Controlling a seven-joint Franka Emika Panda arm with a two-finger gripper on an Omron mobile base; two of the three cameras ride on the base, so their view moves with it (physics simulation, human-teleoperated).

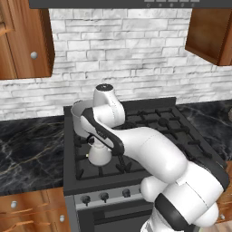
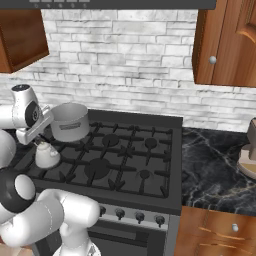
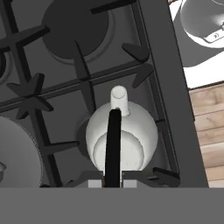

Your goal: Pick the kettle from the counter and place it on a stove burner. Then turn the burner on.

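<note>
Kettle (image 1: 99, 154) count was 1: it was seen standing upright on the front-left stove burner (image 3: 83, 131) of the stove top (image 2: 150, 165), with its black loop handle (image 3: 113, 144) running straight up toward the camera in the hand view and its short spout (image 3: 119, 99) pointing away. Behind it, 1 grey pot (image 2: 70, 121) was set on the rear-left grate. Across the stove front, 4 knobs (image 2: 120, 213) were counted in the right base view. The counter (image 1: 27, 149) of black marble was seen on both sides of the stove, the kettle no longer on it. The gripper (image 3: 113, 181) was pressed together on the kettle's handle, 1 fingertip on each side. On the far right of the counter, 1 brown object (image 2: 248, 152) was partly visible.
</note>
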